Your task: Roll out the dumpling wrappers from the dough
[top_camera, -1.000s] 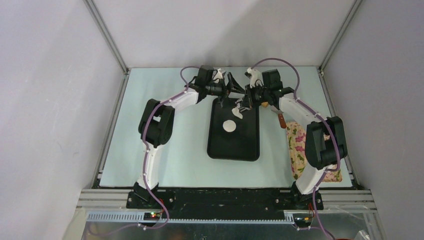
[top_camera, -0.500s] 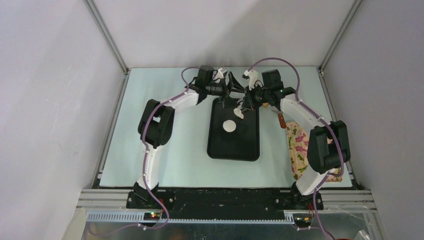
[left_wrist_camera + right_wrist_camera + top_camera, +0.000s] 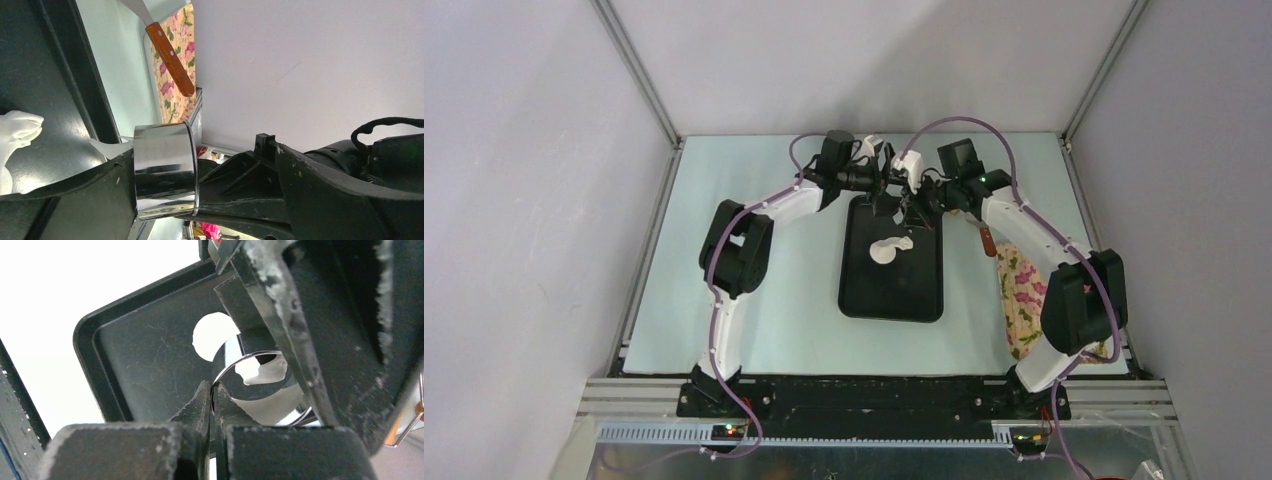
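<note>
- Both arms reach in over the far end of the black tray (image 3: 864, 290), which sits mid-table (image 3: 764, 270); the tools meet at upper centre of the top view.
- Right tool (image 3: 212, 390): fingers nearly together, pinching the rim wall of the steel cup (image 3: 260, 390), one inside and one outside.
- Left tool (image 3: 886, 183): close against the cup (image 3: 165, 170). It is fully open and not gripping.
- Dough (image 3: 886, 250): flattened white piece with an uneven outline, lying on the upper half of the tray. In the right wrist view it (image 3: 212, 335) is partly hidden behind the cup.
- Right of the tray: wooden-handled knife (image 3: 170, 57) with its handle over the edge of a floral cloth (image 3: 1022, 290).
</note>
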Controlling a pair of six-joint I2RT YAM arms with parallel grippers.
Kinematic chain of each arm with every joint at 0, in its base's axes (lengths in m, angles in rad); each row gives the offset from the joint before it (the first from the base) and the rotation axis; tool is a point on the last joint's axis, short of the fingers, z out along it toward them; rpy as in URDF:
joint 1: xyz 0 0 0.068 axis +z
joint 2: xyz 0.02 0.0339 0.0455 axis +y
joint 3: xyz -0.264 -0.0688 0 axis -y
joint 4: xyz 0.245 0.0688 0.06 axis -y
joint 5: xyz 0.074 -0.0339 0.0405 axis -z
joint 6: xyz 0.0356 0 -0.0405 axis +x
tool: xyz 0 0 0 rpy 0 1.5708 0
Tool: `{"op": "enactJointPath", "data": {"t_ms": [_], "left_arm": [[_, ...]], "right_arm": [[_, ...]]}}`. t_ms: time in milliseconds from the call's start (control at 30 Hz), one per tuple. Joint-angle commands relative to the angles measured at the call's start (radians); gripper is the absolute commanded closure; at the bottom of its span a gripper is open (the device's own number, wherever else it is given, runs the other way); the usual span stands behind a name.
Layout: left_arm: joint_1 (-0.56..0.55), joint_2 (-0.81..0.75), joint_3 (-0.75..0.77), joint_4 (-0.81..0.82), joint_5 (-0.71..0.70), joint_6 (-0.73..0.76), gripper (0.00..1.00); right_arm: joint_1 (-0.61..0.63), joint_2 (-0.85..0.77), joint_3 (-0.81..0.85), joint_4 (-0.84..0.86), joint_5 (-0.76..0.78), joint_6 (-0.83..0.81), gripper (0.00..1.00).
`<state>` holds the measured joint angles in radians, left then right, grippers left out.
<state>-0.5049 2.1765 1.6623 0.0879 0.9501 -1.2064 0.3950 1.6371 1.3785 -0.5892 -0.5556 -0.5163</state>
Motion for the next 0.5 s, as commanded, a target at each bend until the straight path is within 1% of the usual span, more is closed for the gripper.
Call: {"op": "enactJointPath", "data": {"t_ms": [0, 200, 467], "left_arm": [[-0.004, -0.089, -0.005, 0.033, 0.026, -0.011, 0.0], [0.005, -0.091, 0.007, 0.039, 0.031, -0.016, 0.0], [0.011, -0.085, 0.013, 0.042, 0.034, -0.021, 0.0]], "right_arm": [[0.006, 0.05, 0.05, -0.072, -0.012, -0.093, 1.0], [-0.004, 0.077, 0.039, -0.13, 0.023, -0.149, 1.0], [-0.049, 0.102, 0.032, -0.176, 0.045, -0.189, 1.0]]}}
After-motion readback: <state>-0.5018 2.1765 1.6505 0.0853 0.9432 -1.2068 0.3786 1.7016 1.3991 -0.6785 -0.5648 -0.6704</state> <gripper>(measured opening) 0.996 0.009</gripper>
